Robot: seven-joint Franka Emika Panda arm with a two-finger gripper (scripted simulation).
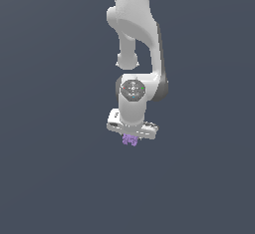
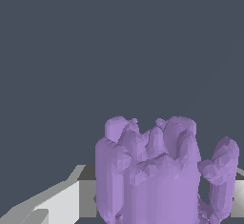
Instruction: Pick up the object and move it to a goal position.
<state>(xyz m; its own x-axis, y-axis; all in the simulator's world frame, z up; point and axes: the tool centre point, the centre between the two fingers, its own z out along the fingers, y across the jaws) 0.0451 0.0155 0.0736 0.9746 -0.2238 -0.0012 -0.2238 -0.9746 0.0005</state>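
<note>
The object is a small light-purple lumpy blob (image 1: 130, 139), sitting directly under my white gripper (image 1: 131, 137) at the end of the arm, near the middle of the exterior view. In the wrist view the purple blob (image 2: 157, 175) fills the space between my fingers (image 2: 57, 204), with a grey pad showing on each side of it. The jaws look closed against the blob. In the exterior view the fingertips are hidden behind the hand and the blob. No goal marker shows in either view.
The white arm (image 1: 134, 39) comes down from the top of the exterior view. A plain dark grey-blue ground (image 1: 50, 178) surrounds it, with no other objects or edges in sight.
</note>
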